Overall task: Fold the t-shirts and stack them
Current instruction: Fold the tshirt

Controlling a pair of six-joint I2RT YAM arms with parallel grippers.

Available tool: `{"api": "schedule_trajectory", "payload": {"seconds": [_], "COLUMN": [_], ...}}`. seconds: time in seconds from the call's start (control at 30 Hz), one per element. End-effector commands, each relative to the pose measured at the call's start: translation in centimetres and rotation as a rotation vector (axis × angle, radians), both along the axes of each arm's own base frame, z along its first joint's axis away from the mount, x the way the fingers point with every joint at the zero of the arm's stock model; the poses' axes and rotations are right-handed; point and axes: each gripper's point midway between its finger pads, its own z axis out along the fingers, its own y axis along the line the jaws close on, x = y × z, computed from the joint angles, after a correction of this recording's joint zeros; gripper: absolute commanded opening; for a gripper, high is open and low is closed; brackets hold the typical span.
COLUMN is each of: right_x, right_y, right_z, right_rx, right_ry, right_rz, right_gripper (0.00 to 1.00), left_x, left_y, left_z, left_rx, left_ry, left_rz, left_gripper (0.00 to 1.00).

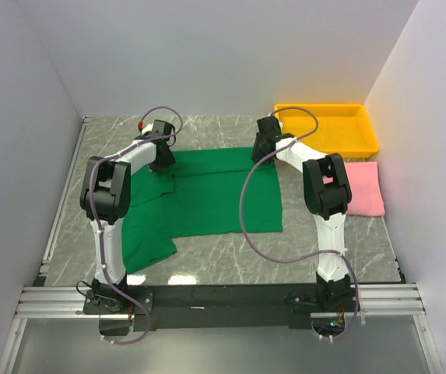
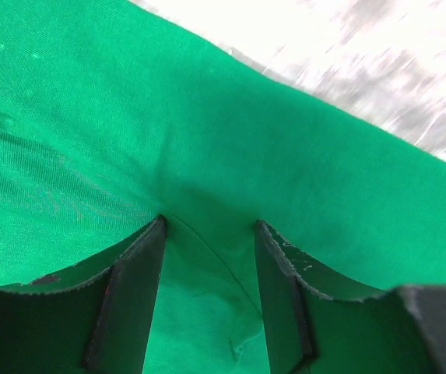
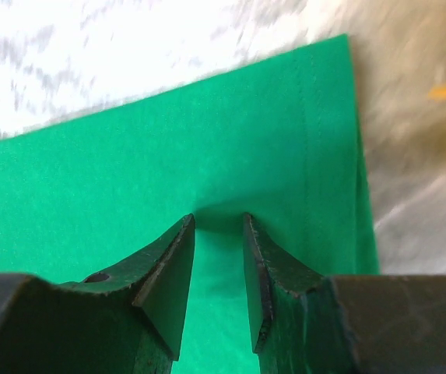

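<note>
On green t-shirt [image 1: 223,195], left gripper [image 2: 210,223] (parted).

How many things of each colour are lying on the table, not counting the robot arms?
green t-shirt: 1
pink t-shirt: 1
yellow tray: 1
Total: 3

Robot lab test cell, not a lived-in room. Plain white panel walls [image 1: 207,54] box in a marble-patterned table [image 1: 207,257] on three sides. The left arm [image 1: 106,195] and right arm [image 1: 328,187] stand bolted to an aluminium rail [image 1: 51,300] along its near edge, purple cables [image 1: 273,253] looping loose, and a yellow plastic tray [image 1: 324,150] sits at the far right corner.
</note>
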Motion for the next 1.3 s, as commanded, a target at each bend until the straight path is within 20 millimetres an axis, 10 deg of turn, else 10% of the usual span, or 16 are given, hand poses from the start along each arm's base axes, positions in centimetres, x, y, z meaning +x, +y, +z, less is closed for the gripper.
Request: {"api": "schedule_trajectory", "payload": {"seconds": [0.0, 0.23, 0.43, 0.53, 0.87, 1.27], "right_x": [1.4, 2.2, -2.6, -6.0, -17.5, -22.1], "right_y": [-2.1, -1.2, -0.5, -0.4, -1.0, -1.5], "right_z": [-0.1, 4.3, 8.3, 10.3, 7.6, 5.9], "right_rx": [-0.062, -0.02, 0.01, 0.012, -0.029, -0.015], "right_ry": [0.017, -0.06, -0.097, -0.124, -0.023, -0.052], "right_rz": [-0.021, 0.031, 0.076, 0.095, 0.184, 0.231], "right_gripper": [0.39, 0.42, 0.54, 0.57, 0.63, 0.63], "left_x": [0.3, 1.2, -3.6, -7.6, -20.4, -21.3], "left_y": [-0.5, 1.0, 4.4, 7.0, 14.6, 15.2], "left_z": [-2.5, 4.3, 10.1, 10.2, 4.4, 1.9], "left_rx": [-0.02, -0.009, -0.016, -0.051, -0.107, -0.131], "left_ry": [0.063, -0.065, -0.141, -0.142, -0.032, 0.03], "left_rz": [-0.004, 0.044, 0.134, 0.193, 0.411, 0.372], "left_gripper": [0.56, 0.58, 0.66, 0.69, 0.74, 0.55]}}
